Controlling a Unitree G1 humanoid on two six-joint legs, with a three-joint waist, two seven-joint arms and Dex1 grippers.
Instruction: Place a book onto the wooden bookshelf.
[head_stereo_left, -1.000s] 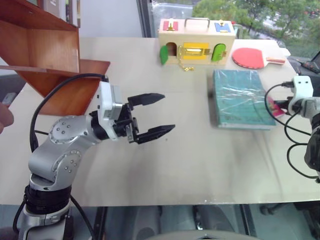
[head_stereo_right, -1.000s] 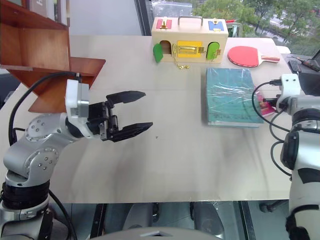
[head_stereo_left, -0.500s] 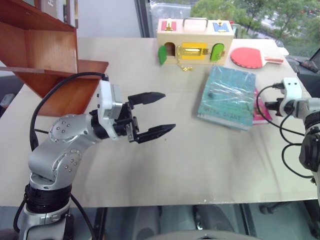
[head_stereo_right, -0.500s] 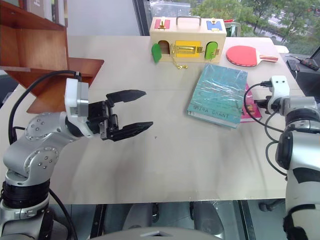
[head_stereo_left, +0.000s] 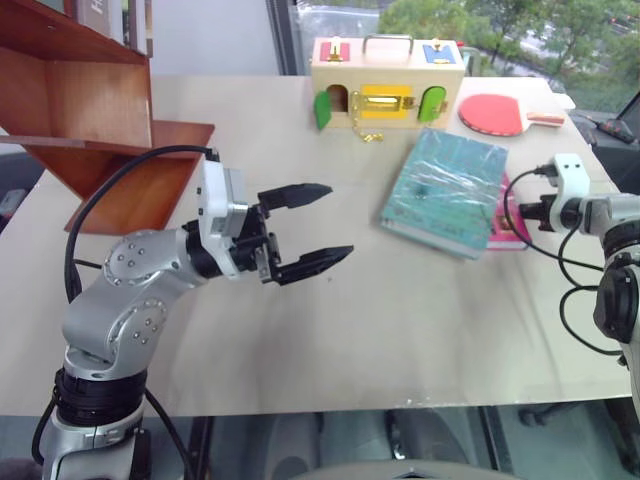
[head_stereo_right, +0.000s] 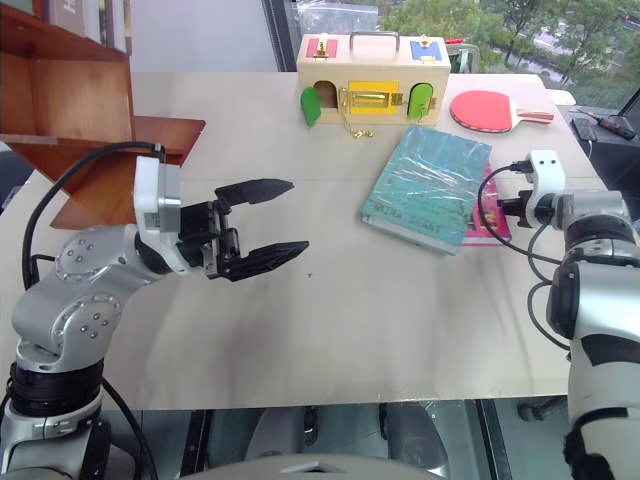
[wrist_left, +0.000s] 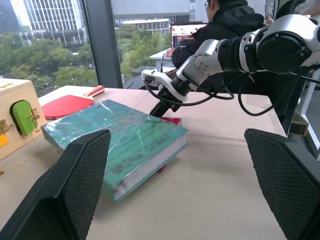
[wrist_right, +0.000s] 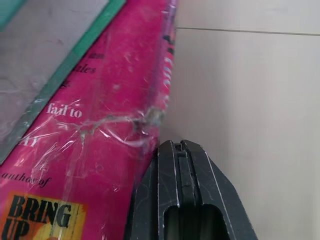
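The right gripper (wrist_right: 180, 200), fingers pressed together and holding nothing, nudges the magenta book (wrist_right: 100, 125); the teal book (head_stereo_left: 445, 190) lying on it has swung askew since a second ago (handier for grasping, probably). The left gripper (head_stereo_left: 310, 228) waits wide open, empty, between it and the wooden bookshelf (head_stereo_left: 90, 110).

The pink book (wrist_right: 100, 125) carries "BRING UP", "fail to" and "author of" on its cover.

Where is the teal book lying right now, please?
In the left eye view, the teal book lies angled on the table's right side, overlapping the pink book, below the wooden toy box.
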